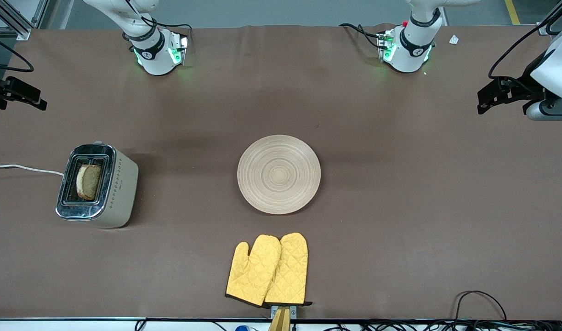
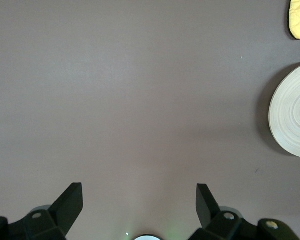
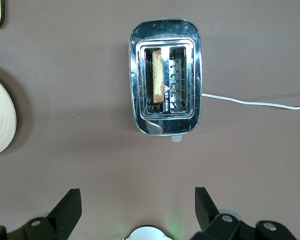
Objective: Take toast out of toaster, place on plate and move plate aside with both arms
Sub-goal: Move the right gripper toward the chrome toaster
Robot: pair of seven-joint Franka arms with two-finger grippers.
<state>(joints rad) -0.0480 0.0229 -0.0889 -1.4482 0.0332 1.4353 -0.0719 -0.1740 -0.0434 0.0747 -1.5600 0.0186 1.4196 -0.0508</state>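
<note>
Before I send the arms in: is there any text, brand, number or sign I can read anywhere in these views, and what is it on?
Nothing reads clearly.
Cream and chrome toaster: a small dark mark on its side panel, too small to read.
Same toaster's top, right wrist view: a small triangle sign with tiny lettering between the slots, too blurred to read.
Round pale wooden plate, yellow quilted oven mitts: no text.

I work in a lab: aluminium framing [image 1: 14,18], a cloth-covered bench [image 1: 400,207], loose cables [image 1: 483,303] along its near edge.

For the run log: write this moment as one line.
toast: in toaster slot | plate: empty, mid-table | left hand: open, over bare table | right hand: open, above toaster | mitts: nearer camera than plate
</note>
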